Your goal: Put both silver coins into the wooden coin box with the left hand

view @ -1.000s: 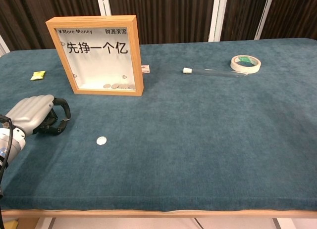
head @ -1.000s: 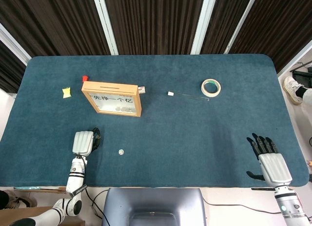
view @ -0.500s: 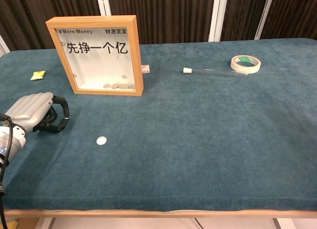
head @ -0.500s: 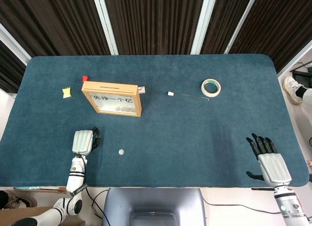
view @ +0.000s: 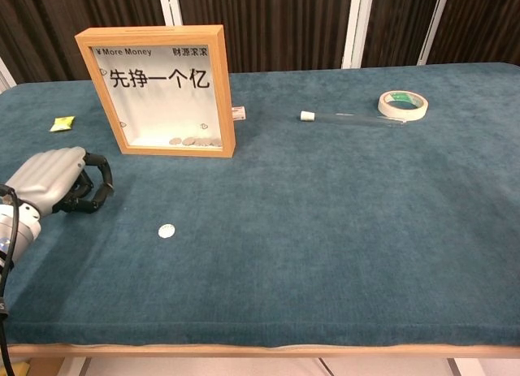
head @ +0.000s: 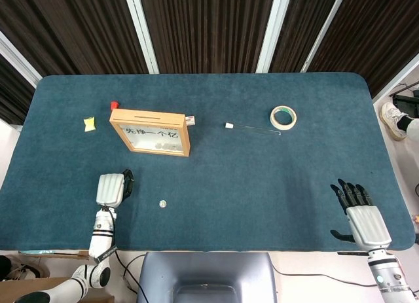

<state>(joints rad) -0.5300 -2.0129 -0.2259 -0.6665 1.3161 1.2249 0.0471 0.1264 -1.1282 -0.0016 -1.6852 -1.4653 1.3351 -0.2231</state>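
Left hand (view: pixel 50 181) sits low over the dark teal felt surface (head: pixel 262 178) near its front left corner, fingers curled inward beneath the grey back of the hand; whether something small is pinched inside that curl cannot be told from either view, though the posture would suit carrying a coin. One small round silver coin (view: pixel 166 230) lies flat on the felt, near the hand and to its right, well apart from the upright wooden-framed coin box with a glass front and black Chinese lettering (view: pixel 158 90). That box stands on its lower edge behind the hand, its slot on the top face visible from the head view, so a coin has to be lifted above the frame and dropped in edgewise; several coins already rest at the bottom behind the glass. A second loose silver coin does not show on the felt. Right hand (head: pixel 363 214) rests at the front right corner, fingers spread and holding nothing, kept clear since the job belongs to the other arm. Farther back lie a roll of pale tape (head: pixel 283 117), a thin clear tube with a white cap (head: pixel 252 127), and a small yellow wrapped item (head: pixel 90 124).
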